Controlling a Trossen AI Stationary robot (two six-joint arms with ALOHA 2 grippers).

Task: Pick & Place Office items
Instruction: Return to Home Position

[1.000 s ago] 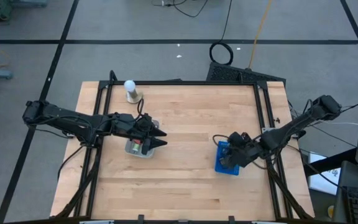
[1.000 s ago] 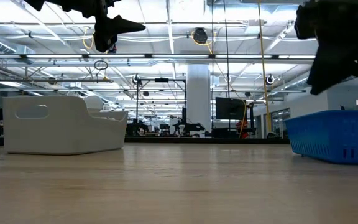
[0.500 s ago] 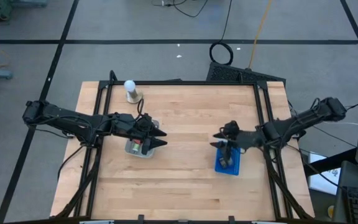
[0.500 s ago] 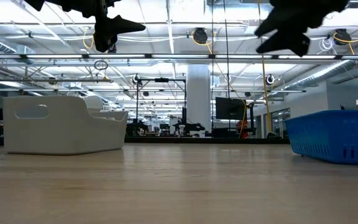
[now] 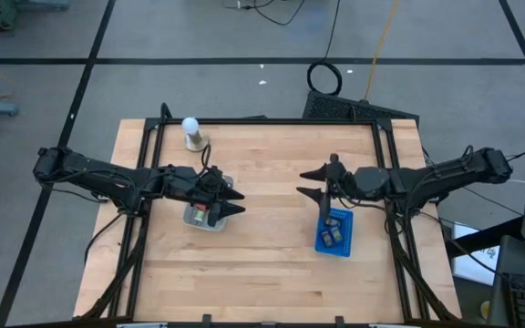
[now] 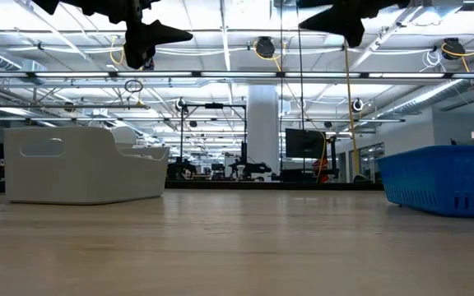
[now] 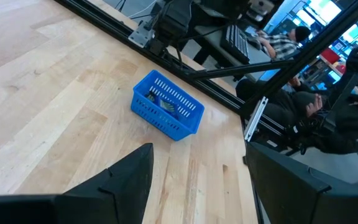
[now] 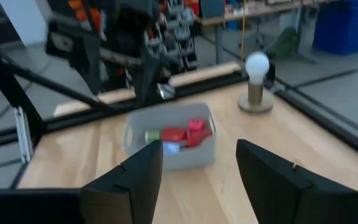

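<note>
Both arms stretch inward, held high. The left gripper (image 5: 241, 202) gapes, empty. The right gripper (image 5: 302, 182) likewise.

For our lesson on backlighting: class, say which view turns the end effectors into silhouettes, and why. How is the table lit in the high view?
Low view: the left end effector and right end effector, both open, read as black silhouettes against the bright ceiling behind them. High view: the table is lit evenly, with no harsh shadow or glare on it.
</note>
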